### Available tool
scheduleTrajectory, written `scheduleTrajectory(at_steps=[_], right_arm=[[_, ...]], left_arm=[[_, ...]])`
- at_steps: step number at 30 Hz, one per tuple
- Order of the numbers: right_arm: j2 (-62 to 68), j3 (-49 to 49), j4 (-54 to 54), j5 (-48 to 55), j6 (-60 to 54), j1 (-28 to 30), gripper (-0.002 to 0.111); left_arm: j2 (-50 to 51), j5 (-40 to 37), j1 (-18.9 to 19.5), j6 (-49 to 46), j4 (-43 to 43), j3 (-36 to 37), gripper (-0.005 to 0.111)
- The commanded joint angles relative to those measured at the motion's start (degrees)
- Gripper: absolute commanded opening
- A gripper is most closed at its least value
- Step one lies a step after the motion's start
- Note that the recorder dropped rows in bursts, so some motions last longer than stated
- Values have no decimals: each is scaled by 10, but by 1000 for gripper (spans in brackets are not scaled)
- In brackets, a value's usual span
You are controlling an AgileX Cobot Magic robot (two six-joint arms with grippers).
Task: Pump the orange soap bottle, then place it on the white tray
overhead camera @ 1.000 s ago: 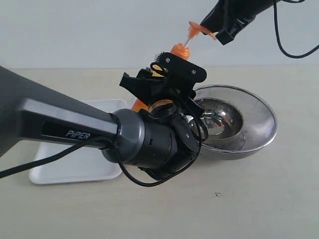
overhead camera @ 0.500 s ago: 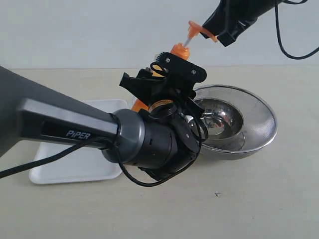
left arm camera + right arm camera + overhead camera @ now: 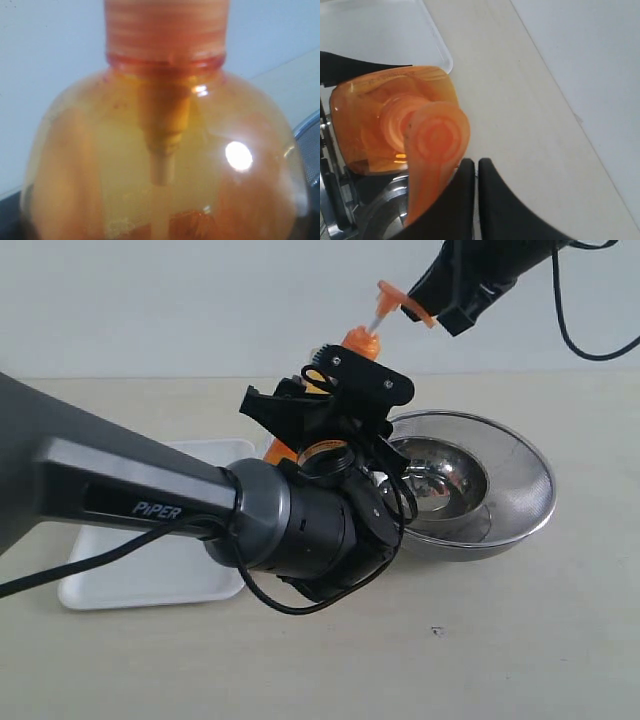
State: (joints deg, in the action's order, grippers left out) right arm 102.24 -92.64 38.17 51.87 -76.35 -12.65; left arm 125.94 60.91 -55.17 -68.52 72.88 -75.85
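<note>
The orange soap bottle (image 3: 361, 341) hangs tilted above the table, with my left gripper (image 3: 330, 392) shut round its body. In the left wrist view the bottle (image 3: 165, 150) fills the picture and hides the jaws. Its orange pump head (image 3: 400, 300) points up and to the right on a white stem. My right gripper (image 3: 452, 308) is shut and holds nothing, its fingertips (image 3: 468, 167) right beside the pump head (image 3: 437, 137). Part of the white tray (image 3: 130, 580) shows on the table at the left, behind the left arm; its corner (image 3: 432, 40) also shows below the bottle (image 3: 370, 115).
A round steel bowl (image 3: 520, 475) sits on the table to the right of the bottle, close under the left gripper. The big left arm (image 3: 150, 500) covers much of the tray and the near left. A pale wall stands behind.
</note>
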Motion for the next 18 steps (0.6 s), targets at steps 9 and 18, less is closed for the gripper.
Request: scheduleTrajectory(at_steps=[9, 18], right_arm=[[-30, -59, -56, 12, 10, 1, 0], [-27, -109, -56, 114, 12, 1, 0]], left_arm=[[-12, 31, -1, -5, -39, -8, 5], [-12, 31, -11, -10, -44, -8, 5]])
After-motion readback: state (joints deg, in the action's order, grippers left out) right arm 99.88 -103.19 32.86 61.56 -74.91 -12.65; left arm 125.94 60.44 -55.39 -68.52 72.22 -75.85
